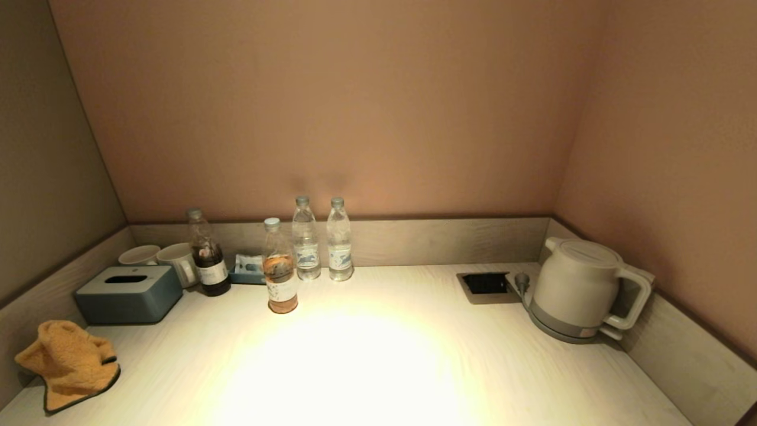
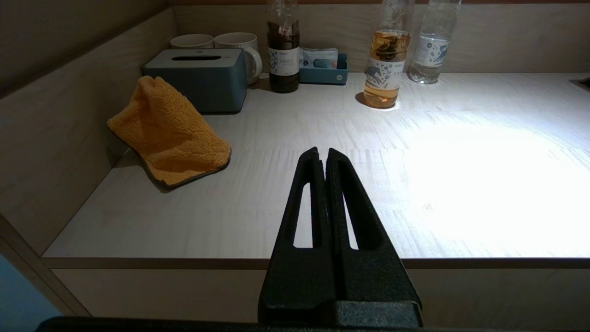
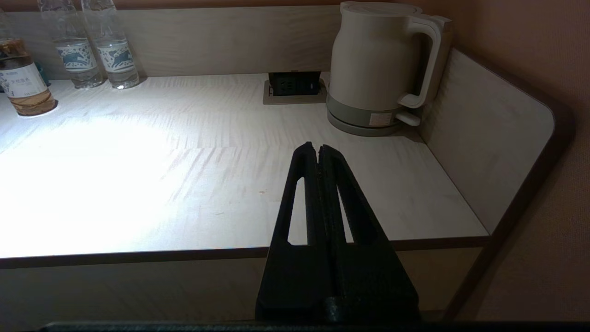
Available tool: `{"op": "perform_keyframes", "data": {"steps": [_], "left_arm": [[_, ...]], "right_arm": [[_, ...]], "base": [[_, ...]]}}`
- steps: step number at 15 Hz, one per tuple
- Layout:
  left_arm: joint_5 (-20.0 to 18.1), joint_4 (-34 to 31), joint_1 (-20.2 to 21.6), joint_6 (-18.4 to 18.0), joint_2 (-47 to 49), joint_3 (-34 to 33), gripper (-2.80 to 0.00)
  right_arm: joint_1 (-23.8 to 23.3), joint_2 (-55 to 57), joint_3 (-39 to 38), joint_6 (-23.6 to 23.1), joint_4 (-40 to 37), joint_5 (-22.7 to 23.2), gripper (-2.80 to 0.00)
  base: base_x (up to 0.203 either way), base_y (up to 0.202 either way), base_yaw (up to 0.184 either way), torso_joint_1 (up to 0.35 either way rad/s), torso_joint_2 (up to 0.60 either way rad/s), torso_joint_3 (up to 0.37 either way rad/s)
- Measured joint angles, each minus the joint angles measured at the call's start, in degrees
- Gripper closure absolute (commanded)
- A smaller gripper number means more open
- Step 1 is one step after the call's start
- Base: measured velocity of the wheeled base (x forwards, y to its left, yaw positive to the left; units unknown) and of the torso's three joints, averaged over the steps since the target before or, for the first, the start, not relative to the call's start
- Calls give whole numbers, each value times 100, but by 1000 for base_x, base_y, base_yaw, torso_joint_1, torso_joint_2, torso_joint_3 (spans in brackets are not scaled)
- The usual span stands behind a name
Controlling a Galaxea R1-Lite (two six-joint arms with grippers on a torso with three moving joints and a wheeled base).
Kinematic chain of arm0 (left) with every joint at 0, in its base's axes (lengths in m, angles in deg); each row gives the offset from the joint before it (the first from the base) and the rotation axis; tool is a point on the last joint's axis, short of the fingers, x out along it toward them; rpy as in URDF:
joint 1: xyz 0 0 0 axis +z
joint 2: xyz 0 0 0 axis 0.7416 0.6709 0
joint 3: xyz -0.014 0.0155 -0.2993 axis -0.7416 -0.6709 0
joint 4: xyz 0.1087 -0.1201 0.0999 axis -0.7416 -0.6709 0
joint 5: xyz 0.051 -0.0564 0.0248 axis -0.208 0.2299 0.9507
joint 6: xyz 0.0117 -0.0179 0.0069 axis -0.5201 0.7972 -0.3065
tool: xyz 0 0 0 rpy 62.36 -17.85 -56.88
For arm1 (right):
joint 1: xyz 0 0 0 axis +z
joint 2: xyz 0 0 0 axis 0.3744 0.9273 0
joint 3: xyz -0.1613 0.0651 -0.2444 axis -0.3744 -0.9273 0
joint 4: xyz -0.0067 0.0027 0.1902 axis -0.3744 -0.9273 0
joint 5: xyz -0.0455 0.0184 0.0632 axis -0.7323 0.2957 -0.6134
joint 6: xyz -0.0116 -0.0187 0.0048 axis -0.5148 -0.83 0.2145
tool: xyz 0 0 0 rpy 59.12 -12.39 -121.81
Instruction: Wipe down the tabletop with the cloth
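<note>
Starting: you have not touched the cloth [image 2: 169,130] yet, so by my reading the step in hand is the reach and pickup.
Cloth: it lies bunched and peaked on the desk [image 1: 378,355], just in front of the tissue box [image 1: 129,293], leaning on the side wall beside it.
Left gripper [image 2: 322,157]: it hangs off the front edge of the desk, well short of the tissue box and to the bottle side of the cloth; its jaws are pressed together on nothing.
Right gripper [image 3: 318,151]: parked off the front edge too, far from the tissue box on the kettle [image 3: 382,69] side, jaws likewise closed and empty.
Approach: use the left arm, since the cloth is on its side. Spread the jaws before you come in, and aim at the raised peak rather than the flat hem.
Grip: pinch deep into the folds so enough fabric trails to press flat.
Hazards: keep clear of the tissue box and of the tea bottle [image 2: 386,60] standing out in front of the other bottles.
Wipe: I judge the bare middle, away from the tissue box, is the easy start.
</note>
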Motion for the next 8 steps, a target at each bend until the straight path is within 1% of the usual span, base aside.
{"op": "perform_keyframes", "data": {"steps": [8], "left_arm": [[2,0,0,-1,0,0,0]], "right_arm": [[0,0,0,0,2,-2,0]], "base": [[0,0,0,0,0,0]]}}
